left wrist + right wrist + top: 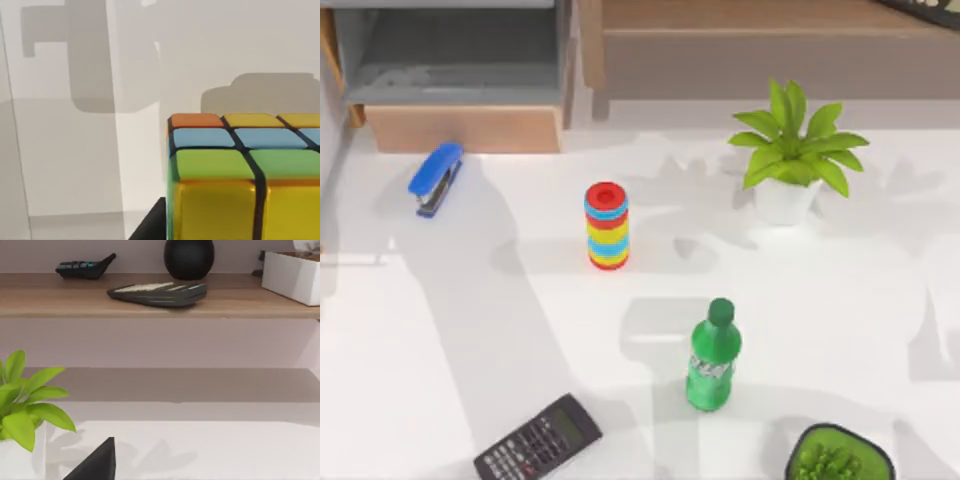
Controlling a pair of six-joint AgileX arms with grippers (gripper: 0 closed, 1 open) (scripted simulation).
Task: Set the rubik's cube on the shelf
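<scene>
The multicoloured gridded rubik's cube sits close beneath the left wrist camera; the left gripper clamps it. Risk: approaching the brown wooden shelf may topple the green-leaved potted plant standing before it.

A blue stapler lies near the table's left side, in front of a grey cubby. A striped ring stack stands upright near the middle, with a potted plant to its right. A green bottle stands nearer the front edge, between a calculator and a green bowl. A dark remote, a black vase and a white box sit on a wooden ledge.
</scene>
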